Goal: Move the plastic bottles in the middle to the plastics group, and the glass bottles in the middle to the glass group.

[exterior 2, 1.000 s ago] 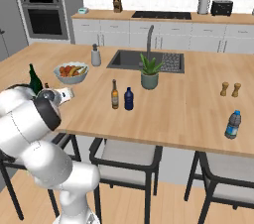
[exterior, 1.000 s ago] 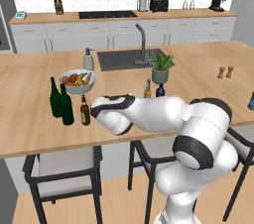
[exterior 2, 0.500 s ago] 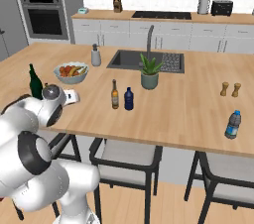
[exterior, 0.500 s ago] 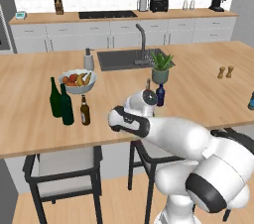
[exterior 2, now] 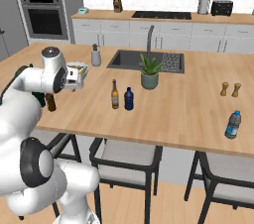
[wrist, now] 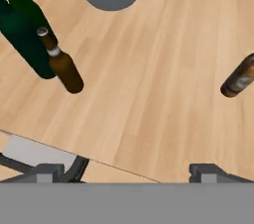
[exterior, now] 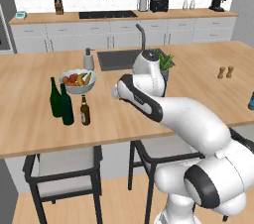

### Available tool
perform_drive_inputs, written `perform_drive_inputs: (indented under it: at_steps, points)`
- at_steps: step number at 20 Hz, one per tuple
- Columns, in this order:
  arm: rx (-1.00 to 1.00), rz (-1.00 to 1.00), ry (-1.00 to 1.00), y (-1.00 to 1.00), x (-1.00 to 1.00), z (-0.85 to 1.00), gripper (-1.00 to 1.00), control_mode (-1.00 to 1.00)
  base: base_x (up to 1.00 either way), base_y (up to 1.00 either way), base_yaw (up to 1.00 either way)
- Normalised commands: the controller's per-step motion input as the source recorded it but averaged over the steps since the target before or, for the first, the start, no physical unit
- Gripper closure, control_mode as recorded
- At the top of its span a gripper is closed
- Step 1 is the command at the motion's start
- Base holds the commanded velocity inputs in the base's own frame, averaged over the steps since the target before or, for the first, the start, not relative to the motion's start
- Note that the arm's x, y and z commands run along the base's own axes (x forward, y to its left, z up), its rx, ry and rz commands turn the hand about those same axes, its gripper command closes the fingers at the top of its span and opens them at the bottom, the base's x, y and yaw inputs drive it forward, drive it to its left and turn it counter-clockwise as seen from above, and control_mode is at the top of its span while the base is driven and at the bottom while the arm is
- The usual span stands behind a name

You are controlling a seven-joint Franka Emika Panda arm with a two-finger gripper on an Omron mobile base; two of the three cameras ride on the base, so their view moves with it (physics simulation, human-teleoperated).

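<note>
My claw hangs wide open over the counter, holding nothing. A brown bottle stands ahead to its left by the green bottles, another bottle ahead right.

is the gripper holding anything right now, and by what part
Nothing is held: the two-finger gripper is open over bare wooden counter.

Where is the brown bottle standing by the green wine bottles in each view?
Left base view: brown bottle left of centre, right of green bottles.
Right base view: brown bottle far left, mid-height.
Hand view: brown bottle upper left, beside green bottles.
Shared landmark: fruit bowl.
</note>
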Motion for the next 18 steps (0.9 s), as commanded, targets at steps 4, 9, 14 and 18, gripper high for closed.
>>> perform_drive_inputs:
  at_steps: [4, 9, 14, 18]
  points:
    - [0.0, -0.21, 0.06, -0.6, 0.0, 0.0, -1.0, -1.0, 0.0, 0.0, 0.0]
    - [0.0, -0.21, -0.03, -0.58, 0.03, -0.09, -1.0, -1.0, 0.0, 0.0, 0.0]
    - [0.01, -0.2, -0.14, -0.56, 0.01, -0.19, -1.0, -1.0, 0.0, 0.0, 0.0]
    - [0.03, -0.1, -0.33, -0.5, 0.01, -0.28, -1.0, -1.0, 0.0, 0.0, 0.0]
